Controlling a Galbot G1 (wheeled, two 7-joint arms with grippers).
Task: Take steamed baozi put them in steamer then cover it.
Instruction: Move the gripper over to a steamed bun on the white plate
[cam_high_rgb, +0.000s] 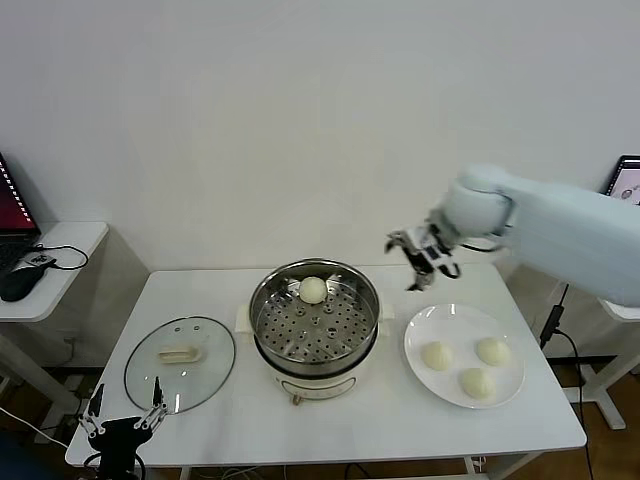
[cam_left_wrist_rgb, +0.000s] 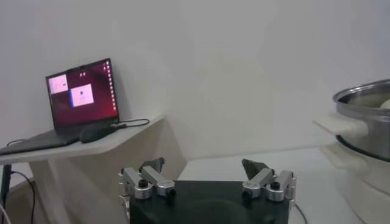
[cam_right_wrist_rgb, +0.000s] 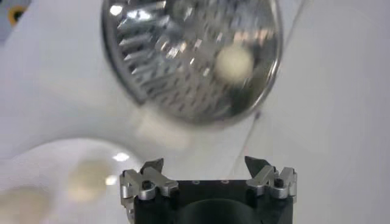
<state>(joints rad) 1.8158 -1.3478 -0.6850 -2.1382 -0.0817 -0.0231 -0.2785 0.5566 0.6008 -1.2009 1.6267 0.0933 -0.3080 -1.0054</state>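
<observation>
One smooth cream-white baozi (cam_high_rgb: 313, 290) sits on the steamer's (cam_high_rgb: 315, 318) perforated tray; three more lie on the plate (cam_high_rgb: 464, 355). The right gripper (cam_high_rgb: 424, 262) hovers between them, jaws apart and empty. The left gripper (cam_high_rgb: 123, 420) waits raised above the tabletop's near corner, jaws apart.

No legible text, label or number anywhere, not even on the laptop (cam_left_wrist_rgb: 82, 97) screen.

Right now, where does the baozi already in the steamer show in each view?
Head view: the baozi lies at the tray's far edge.
Left wrist view: only a pale sliver shows above the rim.
Right wrist view: a blurred cream ball on the tray.
Shared landmark: the steamer, its steel rim in all three.
</observation>
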